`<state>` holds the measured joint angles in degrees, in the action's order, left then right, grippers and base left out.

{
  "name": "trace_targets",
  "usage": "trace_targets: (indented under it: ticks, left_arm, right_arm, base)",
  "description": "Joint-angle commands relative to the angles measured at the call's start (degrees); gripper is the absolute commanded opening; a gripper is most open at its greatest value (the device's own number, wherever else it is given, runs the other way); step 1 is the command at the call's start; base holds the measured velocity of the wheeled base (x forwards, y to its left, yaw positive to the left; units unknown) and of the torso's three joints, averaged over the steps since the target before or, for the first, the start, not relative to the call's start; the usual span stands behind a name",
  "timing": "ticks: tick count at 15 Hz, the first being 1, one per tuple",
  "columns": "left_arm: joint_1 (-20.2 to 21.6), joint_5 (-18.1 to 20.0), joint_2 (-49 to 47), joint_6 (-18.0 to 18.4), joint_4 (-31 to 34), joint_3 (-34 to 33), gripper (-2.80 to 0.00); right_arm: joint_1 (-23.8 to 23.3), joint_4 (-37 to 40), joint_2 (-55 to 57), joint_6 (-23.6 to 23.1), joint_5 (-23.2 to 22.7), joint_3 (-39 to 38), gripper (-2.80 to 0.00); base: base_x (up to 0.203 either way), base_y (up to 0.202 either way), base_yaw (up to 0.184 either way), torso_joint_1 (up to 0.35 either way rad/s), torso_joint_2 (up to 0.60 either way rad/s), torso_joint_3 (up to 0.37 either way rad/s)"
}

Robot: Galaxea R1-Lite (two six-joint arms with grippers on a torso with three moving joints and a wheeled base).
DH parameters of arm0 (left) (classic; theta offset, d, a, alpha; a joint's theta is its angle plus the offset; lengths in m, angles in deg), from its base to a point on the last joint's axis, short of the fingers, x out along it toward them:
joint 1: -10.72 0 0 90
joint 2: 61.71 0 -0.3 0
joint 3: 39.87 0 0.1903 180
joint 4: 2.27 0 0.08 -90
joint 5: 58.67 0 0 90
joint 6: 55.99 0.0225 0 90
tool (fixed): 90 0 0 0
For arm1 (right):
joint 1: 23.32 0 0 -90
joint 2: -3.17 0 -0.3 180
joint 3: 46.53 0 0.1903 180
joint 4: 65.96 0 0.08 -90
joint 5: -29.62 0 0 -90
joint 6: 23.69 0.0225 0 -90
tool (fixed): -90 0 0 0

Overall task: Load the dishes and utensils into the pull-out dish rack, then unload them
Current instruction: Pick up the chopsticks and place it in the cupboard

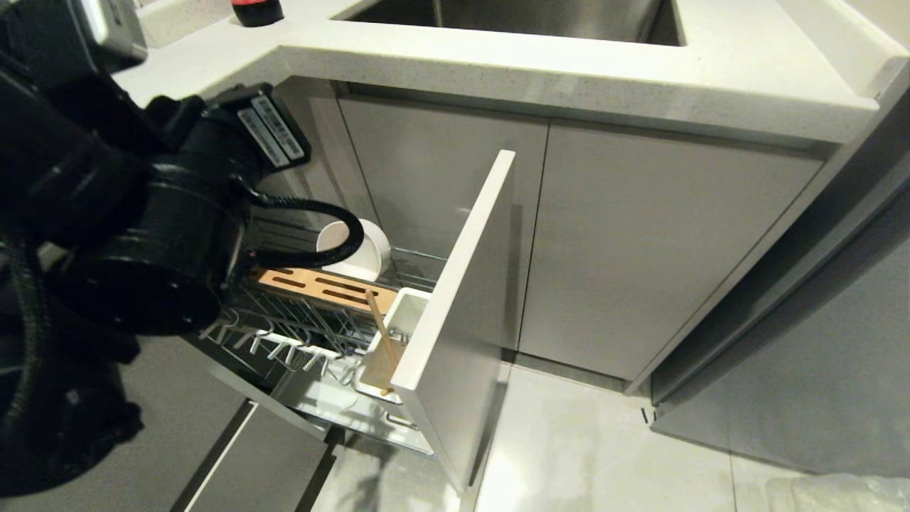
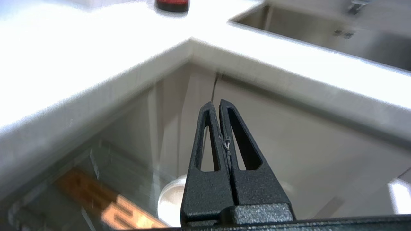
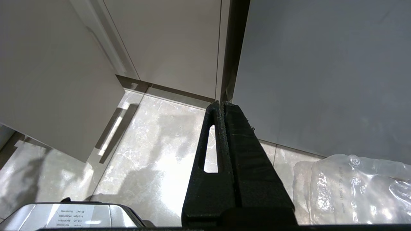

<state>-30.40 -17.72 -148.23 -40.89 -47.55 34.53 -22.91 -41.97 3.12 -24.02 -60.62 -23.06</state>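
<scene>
**Left arm above rack, empty-handed; bowl and chopsticks loaded**

Nearest, the left gripper (image 2: 214, 106) is clenched on nothing, hanging over the pulled-out dish rack (image 1: 298, 334); the arm fills the head view's 9 o'clock. Right gripper (image 3: 221, 104) parked, pinched together, aimed straight ahead, about level. In the utensil cup (image 1: 387, 341), at 6 o'clock: chopsticks (image 1: 380, 331) leaning upright, count unclear, probably one pair. Behind the wooden strip (image 1: 323, 286), one bowl (image 1: 359, 249) on its side between wires, likely to drain. Farther, at 12 o'clock, one sink (image 1: 512, 18). Plate and spoon not visible.
</scene>
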Motion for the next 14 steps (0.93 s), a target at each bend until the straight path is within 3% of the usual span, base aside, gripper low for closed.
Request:
trace_targets:
  ticks: [1, 4, 8, 10, 14]
  left_arm:
    - [-0.01, 0.60, 4.20, 0.39, 8.12, 5.25, -2.80]
    - [0.94, 1.26, 8.05, 1.22, 24.33, 17.22, -2.80]
    - [6.33, 1.64, 13.68, 1.53, 47.63, 31.60, -2.80]
    - [12.01, 3.01, 16.23, 1.52, 55.02, 34.80, -2.80]
    - [29.79, 12.96, 22.03, 1.18, 64.92, 35.69, -2.80]
  right_arm:
    - [0.02, -0.01, -0.04, -0.02, -0.02, -0.01, -2.80]
    - [0.02, -0.01, 0.04, -0.02, -0.02, -0.01, -2.80]
    - [0.02, -0.01, -0.04, -0.02, -0.02, -0.01, -2.80]
    - [0.02, -0.01, -0.04, -0.02, -0.02, -0.01, -2.80]
    - [0.02, -0.01, -0.03, -0.02, -0.02, -0.01, -2.80]
  base:
    - [0.000, 0.000, 0.000, 0.000, 0.00, 0.000]
    - [0.000, 0.000, 0.000, 0.000, 0.00, 0.000]
    - [0.000, 0.000, 0.000, 0.000, 0.00, 0.000]
    - [0.000, 0.000, 0.000, 0.000, 0.00, 0.000]
    - [0.000, 0.000, 0.000, 0.000, 0.00, 0.000]
